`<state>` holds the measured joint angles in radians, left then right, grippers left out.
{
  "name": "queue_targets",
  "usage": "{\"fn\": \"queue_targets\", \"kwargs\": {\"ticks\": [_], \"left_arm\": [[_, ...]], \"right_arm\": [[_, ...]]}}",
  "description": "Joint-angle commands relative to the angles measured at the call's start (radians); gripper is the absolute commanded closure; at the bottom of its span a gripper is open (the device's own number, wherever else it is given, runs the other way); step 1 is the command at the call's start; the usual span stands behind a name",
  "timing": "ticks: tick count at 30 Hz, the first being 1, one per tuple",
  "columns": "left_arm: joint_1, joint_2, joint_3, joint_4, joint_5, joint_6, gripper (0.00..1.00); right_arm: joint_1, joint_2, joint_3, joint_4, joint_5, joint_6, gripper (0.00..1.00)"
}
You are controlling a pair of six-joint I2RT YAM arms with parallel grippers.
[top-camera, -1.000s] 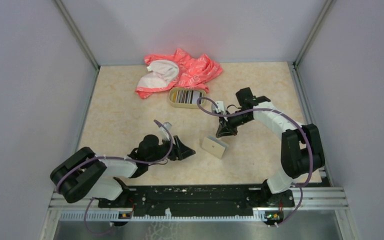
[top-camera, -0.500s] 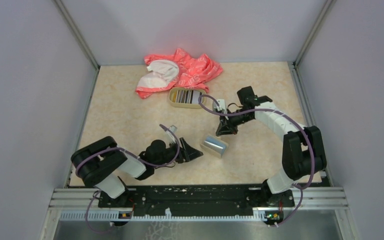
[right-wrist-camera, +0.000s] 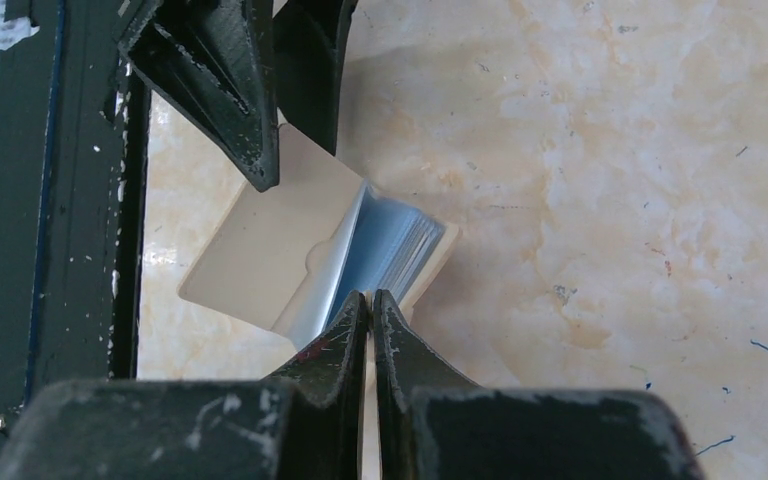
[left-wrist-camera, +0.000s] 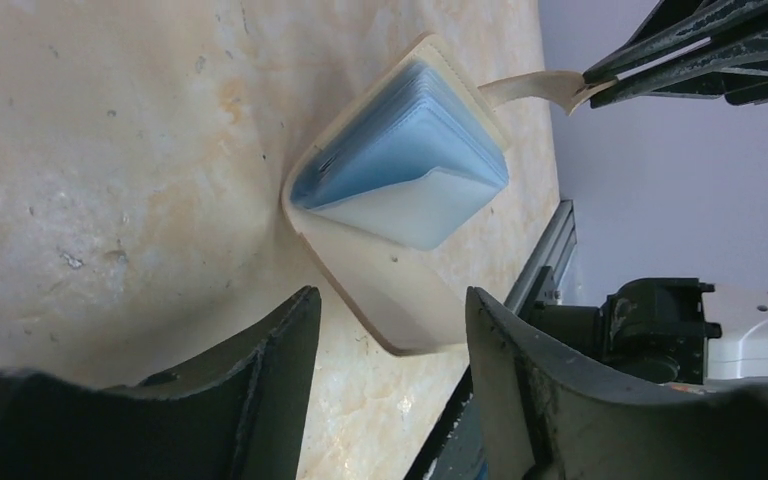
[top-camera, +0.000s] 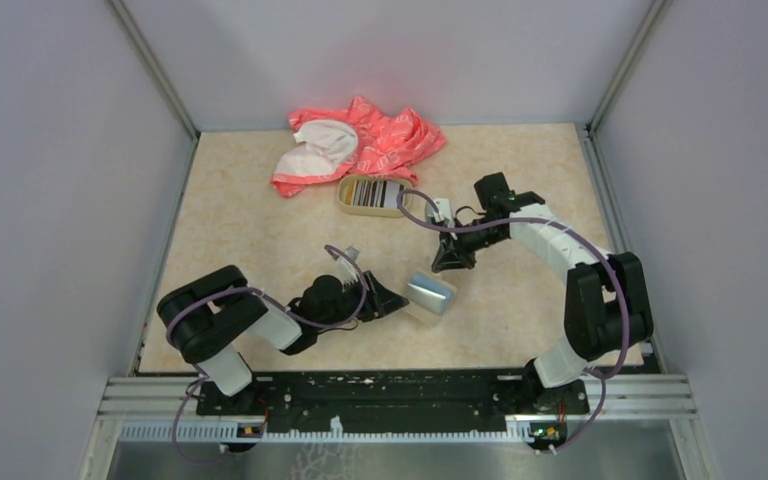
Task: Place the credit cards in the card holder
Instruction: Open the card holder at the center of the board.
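The card holder (top-camera: 430, 293) lies on the table, partly open, with its light-blue lining panels showing. In the left wrist view the card holder (left-wrist-camera: 400, 180) is a beige cover around blue sleeves. My right gripper (top-camera: 448, 266) is shut on its upper beige flap (left-wrist-camera: 530, 88) and holds that flap raised; the gripper (right-wrist-camera: 370, 300) shows shut in its own view. My left gripper (left-wrist-camera: 390, 300) is open, with the near corner of the holder's lower cover between its fingertips. The credit cards (top-camera: 375, 192) stand edge-on as black and white stripes in the tray.
The tan tray (top-camera: 344, 203) holding the cards stands behind the holder. A pink and white cloth (top-camera: 360, 145) lies bunched at the back. A black rail (top-camera: 400, 390) runs along the near edge. Grey walls close both sides.
The left arm has reached right, up to the holder. The holder, flat and beige a second ago, now gapes with its blue lining showing. The right gripper has stayed put.
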<state>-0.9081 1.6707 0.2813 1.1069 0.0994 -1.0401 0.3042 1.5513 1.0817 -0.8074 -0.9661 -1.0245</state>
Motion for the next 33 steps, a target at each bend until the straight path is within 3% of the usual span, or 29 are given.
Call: {"fn": "queue_targets", "kwargs": {"ticks": [1,4,11,24,33], "left_arm": [[-0.006,0.000,0.031,-0.037,-0.051,0.034,0.46],[-0.005,-0.031,0.065,-0.154,-0.074,0.084,0.63],[0.015,-0.070,0.262,-0.580,-0.147,0.253,0.80],[0.156,0.138,0.573,-0.818,0.047,0.417,0.86],[0.193,0.214,0.678,-0.894,0.094,0.430,0.80]], "right_arm": [[-0.014,-0.043,0.039,0.016,-0.025,-0.005,1.00],[-0.024,-0.052,0.038,0.025,0.006,0.004,1.00],[-0.048,-0.094,0.007,0.111,0.146,0.065,1.00],[-0.091,-0.055,0.003,0.198,0.364,0.203,1.00],[-0.107,0.025,0.020,0.187,0.478,0.251,1.00]]}}
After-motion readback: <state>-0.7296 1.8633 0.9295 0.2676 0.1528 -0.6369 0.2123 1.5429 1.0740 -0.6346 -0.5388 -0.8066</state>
